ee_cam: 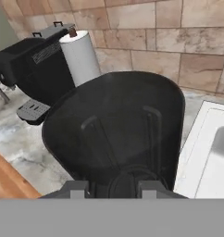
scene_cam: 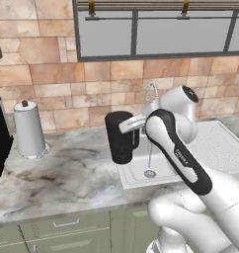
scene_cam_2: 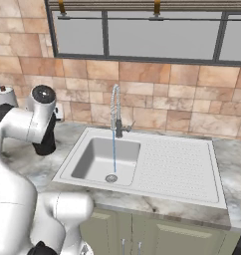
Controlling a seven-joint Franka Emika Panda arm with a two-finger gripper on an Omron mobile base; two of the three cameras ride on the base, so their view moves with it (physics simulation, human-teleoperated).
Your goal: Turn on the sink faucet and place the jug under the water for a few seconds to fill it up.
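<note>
The marbled desk runs along a tiled wall beneath a window. The sink, a white basin with its ribbed drainboard on the right, is set into the desk; a round drain lies in the basin floor. The white robot arm reaches from the near right of the left base view toward the basin's left edge. The coffee machine, boxy and black, stands at the far left of the desk, and the paper towel roll stands upright just to its right. The sink faucet rises behind the basin at the wall, its coiled neck arching forward. The jug, matte black, is upright just left of the sink's left rim, at the end of the arm, seen low over the desk; whether its base touches the desk cannot be told. In the hand view the jug's open mouth faces the camera, with the sink's white rim to its right. The gripper holds the jug by its handle. The water falls as a thin, pale blue stream from the spout to the drain, well apart from the jug.
</note>
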